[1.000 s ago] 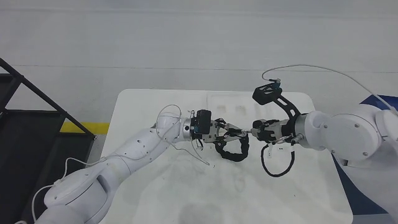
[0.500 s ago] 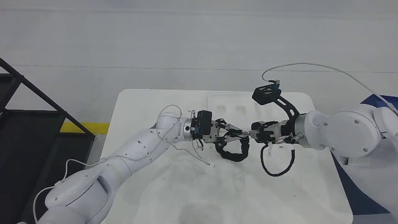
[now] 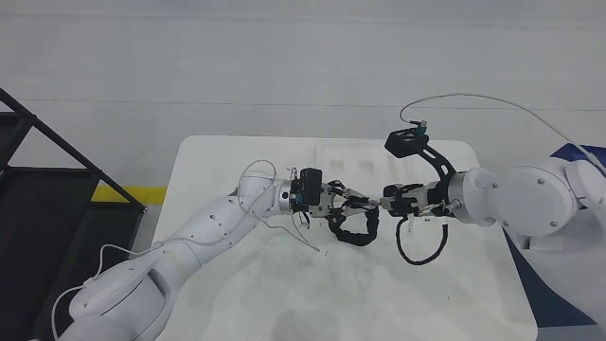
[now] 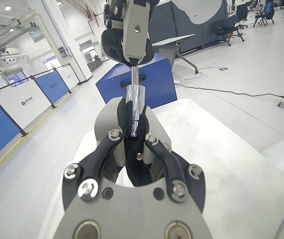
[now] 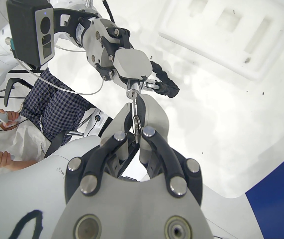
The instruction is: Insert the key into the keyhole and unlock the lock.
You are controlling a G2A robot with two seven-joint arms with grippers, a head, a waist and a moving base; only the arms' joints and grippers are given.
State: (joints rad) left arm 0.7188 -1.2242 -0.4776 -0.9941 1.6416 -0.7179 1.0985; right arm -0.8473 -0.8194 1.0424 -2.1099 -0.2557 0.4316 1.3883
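Far left, a black metal rack (image 3: 38, 133) stands just off the white table (image 3: 284, 294). Over the table's middle, the left gripper (image 3: 358, 207) (image 4: 132, 115) has its jaws clenched on the shiny silver cylinder lock (image 4: 135, 100) (image 5: 133, 91), held up off the surface with the keyhole end facing the other arm. The lock's black sleeved cable (image 3: 355, 237) (image 5: 165, 83) loops down beside those fingers.

Behind the pair lies a white foam tray (image 3: 355, 156) (image 5: 231, 26) with rectangular recesses, well apart from the action and in nobody's way.

At the meeting point, the slim silver metal key (image 4: 135, 74) (image 5: 135, 123) runs straight from one gripper to the other, its blade tip at the keyhole in the cylinder's end face; how deep it sits I cannot tell. The right gripper (image 3: 383, 200) (image 4: 129, 55) (image 5: 135, 115) has its jaws pinched tight on the key's head. A thin black cable (image 3: 421, 246) hangs in a loop under that arm.

Beyond the table's far end stands a blue cabinet (image 4: 161, 75), and white-and-blue barrier panels (image 4: 39, 93) carry dark print
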